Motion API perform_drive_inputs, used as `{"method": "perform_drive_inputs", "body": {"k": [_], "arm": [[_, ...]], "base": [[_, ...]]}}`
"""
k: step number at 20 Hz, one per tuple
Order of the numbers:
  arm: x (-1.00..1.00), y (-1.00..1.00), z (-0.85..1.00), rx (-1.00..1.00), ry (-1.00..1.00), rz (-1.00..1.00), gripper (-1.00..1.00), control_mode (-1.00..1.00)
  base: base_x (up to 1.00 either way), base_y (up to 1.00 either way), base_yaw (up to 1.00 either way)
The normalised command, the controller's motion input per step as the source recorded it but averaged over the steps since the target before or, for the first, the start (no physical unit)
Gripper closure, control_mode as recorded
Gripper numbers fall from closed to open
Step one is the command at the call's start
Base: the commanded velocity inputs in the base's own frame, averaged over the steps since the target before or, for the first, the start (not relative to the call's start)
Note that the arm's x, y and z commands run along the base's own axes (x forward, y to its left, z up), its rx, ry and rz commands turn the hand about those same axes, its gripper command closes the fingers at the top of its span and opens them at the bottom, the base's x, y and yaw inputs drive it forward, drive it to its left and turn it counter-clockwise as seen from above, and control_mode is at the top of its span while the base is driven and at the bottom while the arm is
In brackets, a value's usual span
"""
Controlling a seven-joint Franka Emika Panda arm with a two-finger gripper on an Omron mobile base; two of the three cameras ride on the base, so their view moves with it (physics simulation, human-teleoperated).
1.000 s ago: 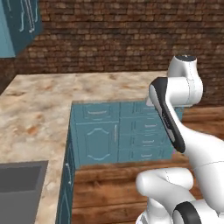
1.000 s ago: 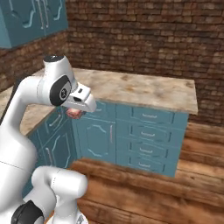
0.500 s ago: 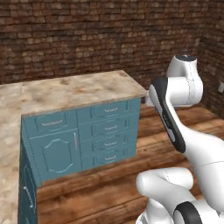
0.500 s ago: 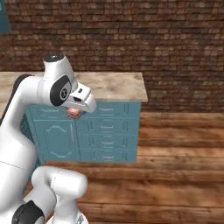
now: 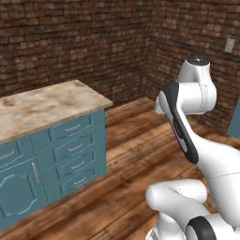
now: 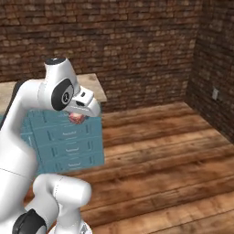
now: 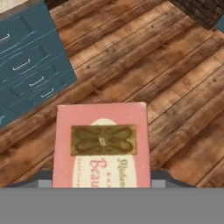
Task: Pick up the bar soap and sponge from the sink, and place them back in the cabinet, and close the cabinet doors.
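End effector (image 6: 78,118) was clamped on the bar soap (image 7: 103,144), carried clear above the wood floor (image 7: 175,78). Probably held tucked high for transit toward the cabinet; teal drawers (image 5: 70,154) stood at left.

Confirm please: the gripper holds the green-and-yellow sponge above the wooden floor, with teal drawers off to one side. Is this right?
Not quite. The thing in the gripper is the bar soap, a pink block with a gold emblem and lettering, not the sponge. The hand view shows it plainly. The rest stands: it hangs above the wooden floor, and the teal drawers are off to one side.
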Motion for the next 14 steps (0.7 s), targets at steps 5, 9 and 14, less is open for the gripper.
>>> {"method": "perform_drive_inputs", "body": {"k": [5,9,14], "arm": [[0.00,0.00,0.00,0.00,0.00,0.00,1.00,1.00],[0.00,0.00,0.00,0.00,0.00,0.00,1.00,1.00],[0.00,0.00,0.00,0.00,0.00,0.00,1.00,1.00]], "base": [[0.16,-0.28,-0.52],[0.14,-0.26,-0.52],[0.18,-0.19,-0.53]]}}
